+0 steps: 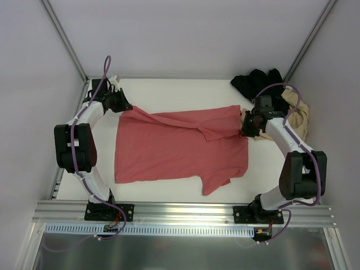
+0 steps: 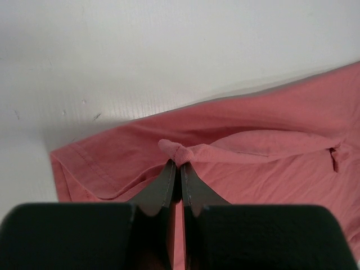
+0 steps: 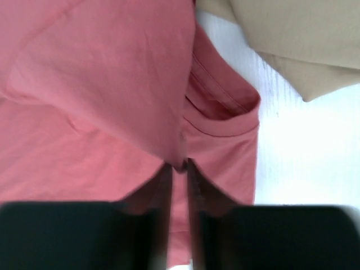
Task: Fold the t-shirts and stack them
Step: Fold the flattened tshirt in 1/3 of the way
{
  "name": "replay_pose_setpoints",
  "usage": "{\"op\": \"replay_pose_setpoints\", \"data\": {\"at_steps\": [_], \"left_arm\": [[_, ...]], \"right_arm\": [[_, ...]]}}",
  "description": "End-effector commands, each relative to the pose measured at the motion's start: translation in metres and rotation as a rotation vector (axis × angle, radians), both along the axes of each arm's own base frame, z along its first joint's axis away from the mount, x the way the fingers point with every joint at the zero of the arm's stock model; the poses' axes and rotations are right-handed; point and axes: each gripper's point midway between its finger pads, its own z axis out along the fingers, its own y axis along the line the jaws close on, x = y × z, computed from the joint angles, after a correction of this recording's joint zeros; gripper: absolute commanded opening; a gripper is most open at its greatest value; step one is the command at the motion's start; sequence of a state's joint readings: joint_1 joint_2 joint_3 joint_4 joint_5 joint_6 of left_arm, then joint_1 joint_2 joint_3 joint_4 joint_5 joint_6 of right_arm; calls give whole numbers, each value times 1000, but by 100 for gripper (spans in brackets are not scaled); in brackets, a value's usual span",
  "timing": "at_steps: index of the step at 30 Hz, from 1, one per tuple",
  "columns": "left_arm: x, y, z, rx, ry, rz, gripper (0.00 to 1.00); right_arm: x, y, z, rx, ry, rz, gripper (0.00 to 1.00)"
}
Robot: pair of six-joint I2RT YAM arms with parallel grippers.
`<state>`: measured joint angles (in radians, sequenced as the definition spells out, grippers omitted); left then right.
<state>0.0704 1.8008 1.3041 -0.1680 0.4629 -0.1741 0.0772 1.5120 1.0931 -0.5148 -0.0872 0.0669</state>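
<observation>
In the middle of the table (image 1: 169, 87) the red shirt (image 1: 169, 149) lies spread out, with the black shirt (image 1: 256, 81) in the far right corner and the beige shirt (image 1: 301, 115) by the right edge. For a clean fold, both arms should probably lift together and carry the far edge evenly toward the near edge, cloth kept taut. The left gripper (image 1: 125, 107) is closed tight on a bunched nub at the shirt's far left corner. The right gripper (image 1: 246, 130) is all but closed, pinching a fold at its right side.
</observation>
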Motion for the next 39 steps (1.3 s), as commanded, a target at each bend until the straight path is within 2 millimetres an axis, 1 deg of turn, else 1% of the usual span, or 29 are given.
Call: {"op": "replay_pose_setpoints", "data": {"at_steps": [1, 2, 3, 4, 5, 9, 13, 16, 17, 21, 22, 24, 27, 30, 32, 33, 34, 36, 37, 38, 39], "left_arm": [[4, -7, 19, -2, -64, -30, 0], [4, -6, 19, -1, -64, -28, 0], [4, -7, 20, 0, -65, -28, 0], [4, -6, 19, 2, -64, -28, 0], [4, -5, 18, 4, -62, -24, 0], [1, -5, 15, 5, -47, -19, 0], [-9, -1, 12, 20, -20, 7, 0], [-19, 2, 10, 37, -3, 26, 0], [-24, 3, 5, 42, 19, 31, 0], [-38, 7, -4, 59, 69, 54, 0], [-41, 7, -3, 60, 72, 62, 0], [-50, 8, -8, 72, 97, 79, 0], [-65, 8, -10, 71, 112, 109, 1], [-80, 13, -18, 80, 153, 158, 14], [-87, 14, -15, 66, 155, 195, 16], [-88, 15, -13, 64, 150, 215, 23], [-89, 13, -9, 45, 142, 232, 35], [-91, 13, 1, 34, 108, 250, 50], [-91, 13, 7, 21, 95, 264, 64], [-91, 13, 10, 19, 89, 267, 74], [-90, 13, 13, 16, 85, 268, 74]], "right_arm": [[-15, -5, -4, -15, 29, 5, 24], [-16, -7, -4, -23, 30, -1, 58], [-17, -8, -5, -28, 31, -1, 71], [-17, -9, -5, -37, 30, -6, 78], [-18, -10, -5, -40, 35, -9, 99], [-14, -10, 0, -43, 36, -10, 99], [-11, -8, 3, -32, 33, -10, 99], [-11, -5, 4, -16, 30, -6, 99], [-13, -5, 2, -14, 34, -5, 99], [-15, -5, 5, -11, 25, -7, 99], [-16, -4, 6, -6, 24, -3, 100], [-15, -3, 9, 0, 17, -4, 99], [-14, 0, 13, 15, 8, -2, 99], [-13, 1, 17, 27, 1, 1, 100], [-13, 1, 19, 23, -1, 6, 99], [-13, 1, 20, 18, -3, 9, 99], [-14, -1, 20, 10, -1, 6, 99], [-14, -3, 22, -1, -3, 10, 99], [-14, -4, 22, -1, -1, 10, 99], [-13, -5, 22, 0, -3, 6, 100], [-14, -6, 22, -1, -1, 6, 100]]}}
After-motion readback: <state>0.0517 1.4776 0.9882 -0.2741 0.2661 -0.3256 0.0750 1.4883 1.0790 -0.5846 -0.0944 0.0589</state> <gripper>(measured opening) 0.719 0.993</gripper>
